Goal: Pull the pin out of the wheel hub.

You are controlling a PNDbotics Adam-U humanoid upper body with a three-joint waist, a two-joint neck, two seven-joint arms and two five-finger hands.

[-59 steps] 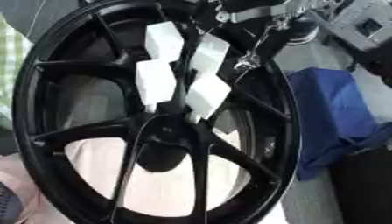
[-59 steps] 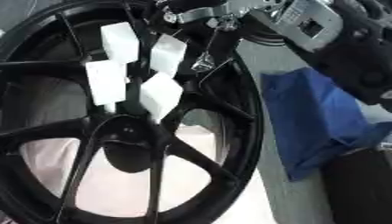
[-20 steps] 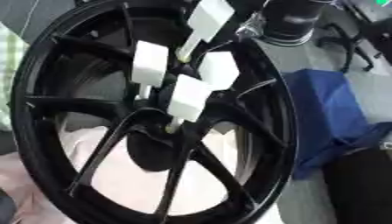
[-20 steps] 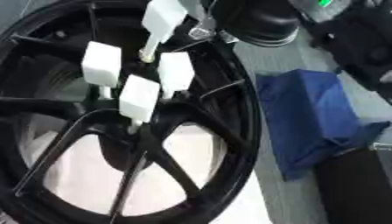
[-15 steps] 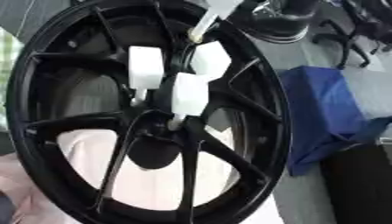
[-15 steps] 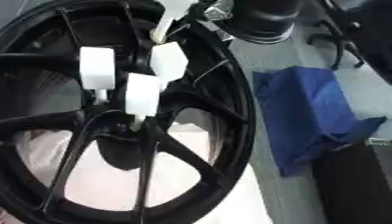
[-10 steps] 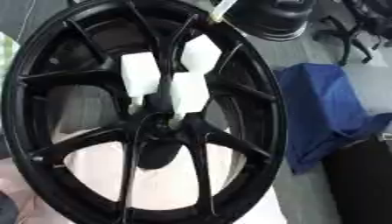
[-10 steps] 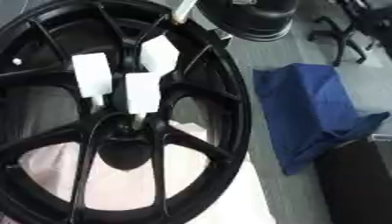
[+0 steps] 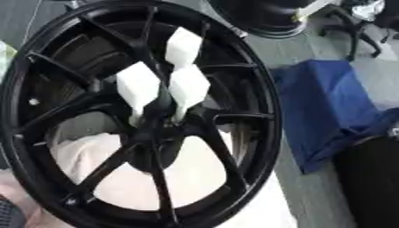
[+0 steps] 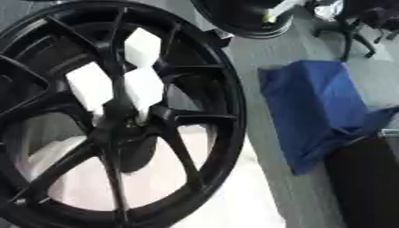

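Observation:
A large black spoked wheel (image 9: 261, 89) fills the left of both views, tilted, with its hub (image 9: 152, 129) near the middle. Three pins with white block heads (image 9: 138, 84) (image 9: 189, 84) (image 9: 183, 46) stand in the hub area. A fourth white pin (image 9: 313, 7) with a yellowish tip is up at the top edge, beyond the rim and clear of the wheel. Beside it is a dark round mass that seems to be another wheel rim (image 9: 261, 15); I cannot make out what holds the pin. My left hand does not show.
A pale cloth (image 9: 187, 178) lies under the wheel. A crumpled blue cloth (image 9: 335, 107) is on the grey floor to the right. A black object (image 9: 370, 182) stands at the lower right, and a chair base (image 9: 355, 22) at the top right.
The fourth pin has gone from the cluster at the hub up and to the right, past the rim to the top edge. The camera view has also shifted.

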